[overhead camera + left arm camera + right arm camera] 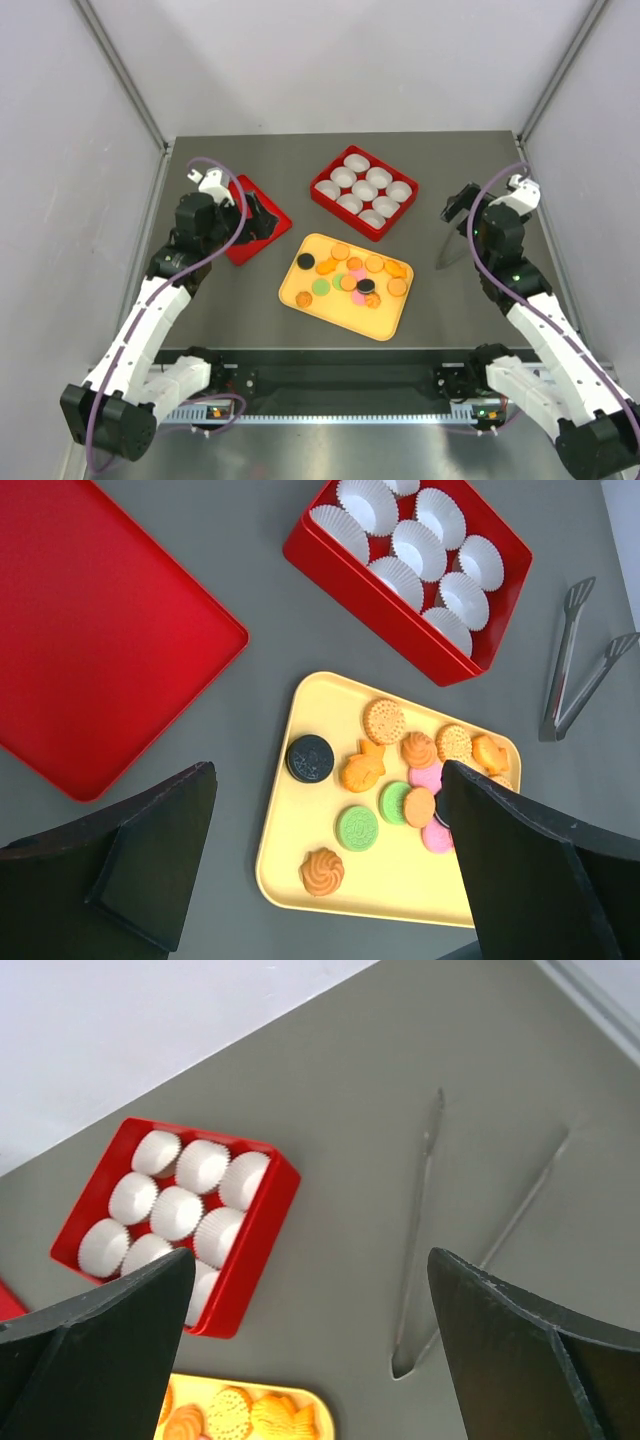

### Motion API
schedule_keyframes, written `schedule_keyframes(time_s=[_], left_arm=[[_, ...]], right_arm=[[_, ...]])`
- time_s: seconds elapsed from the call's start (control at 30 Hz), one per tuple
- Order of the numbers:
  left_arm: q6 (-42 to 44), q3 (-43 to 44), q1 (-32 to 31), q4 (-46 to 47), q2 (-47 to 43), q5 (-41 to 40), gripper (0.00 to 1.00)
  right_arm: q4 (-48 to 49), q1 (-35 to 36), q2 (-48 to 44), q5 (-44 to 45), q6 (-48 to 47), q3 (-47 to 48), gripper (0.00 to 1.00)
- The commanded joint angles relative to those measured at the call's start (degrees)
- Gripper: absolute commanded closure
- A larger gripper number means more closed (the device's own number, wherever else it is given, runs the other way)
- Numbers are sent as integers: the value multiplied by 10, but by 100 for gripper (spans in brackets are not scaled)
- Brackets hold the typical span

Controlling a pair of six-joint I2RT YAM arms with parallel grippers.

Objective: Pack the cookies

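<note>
The cookies (348,278) lie loose on a yellow tray (290,292) in the middle of the table: mostly orange, with a few black, green and pink. In the left wrist view I see a black cookie (310,758), a green one (358,828) and an orange swirl (322,871). My left gripper (255,218) hangs open above the table left of the tray, with nothing between its fingers (328,780). My right gripper (458,205) is open at the right, above bare table beside the tongs (420,1220), and holds nothing (310,1257).
A red box (345,212) lined with white paper cups stands behind the tray. A flat red lid (240,250) lies at the left, partly under my left gripper. Metal tongs (443,245) lie on the table at the right. Walls close in on the table's back and sides.
</note>
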Motion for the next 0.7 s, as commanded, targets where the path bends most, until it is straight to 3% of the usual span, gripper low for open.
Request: schedule_keyframes(time_s=[0.0,0.13,0.27,0.37,0.67], left_arm=[[2,-2,0,4,-20,7,1],[0,-18,0,9,-24,17,1],[2,-18,0,10,-20,31,1],[1,-25,0,12,-24,37,1],[3,-28,0,10,-24,45,1]], right_arm=[[-27,5,-12,46,-17,20,0],[-84,0,45,62,-37,67,0],[-117,-64,159,42,-45,117,0],[-116,-109,228,11,-46,136,0],[-88,-140,400,-39,-10,169,0]])
